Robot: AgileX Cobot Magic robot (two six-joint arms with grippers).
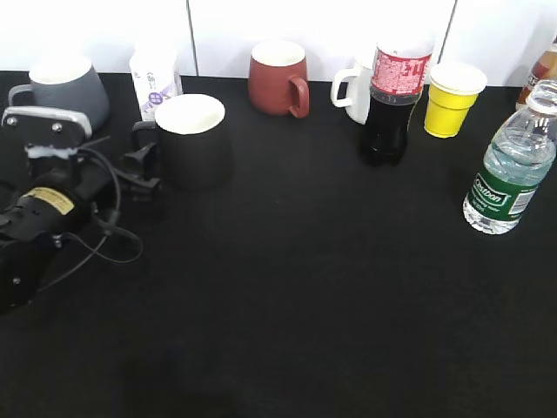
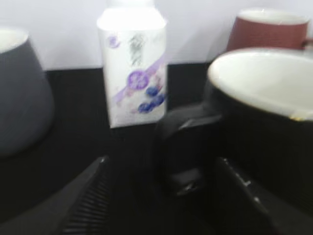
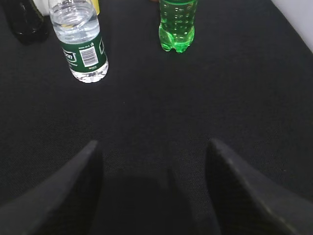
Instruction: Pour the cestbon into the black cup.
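Observation:
The black cup (image 1: 196,139), white inside, stands at the back left. It fills the right of the left wrist view (image 2: 264,122), with its handle (image 2: 181,147) pointing left. My left gripper (image 1: 146,165) is open, with its fingers (image 2: 160,164) on either side of the handle and gaps showing. The cestbon (image 1: 512,170), a clear bottle with a green label, stands upright at the far right. It also shows in the right wrist view (image 3: 80,44), ahead and to the left. My right gripper (image 3: 152,143) is open and empty over the black table, well short of the bottle. It is out of the exterior view.
Along the back stand a grey mug (image 1: 65,87), a white carton-like bottle with purple print (image 1: 155,83), a dark red mug (image 1: 277,78), a white mug (image 1: 352,91), a cola bottle (image 1: 392,100) and a yellow cup (image 1: 452,97). A green soda bottle (image 3: 178,24) stands right of the cestbon.

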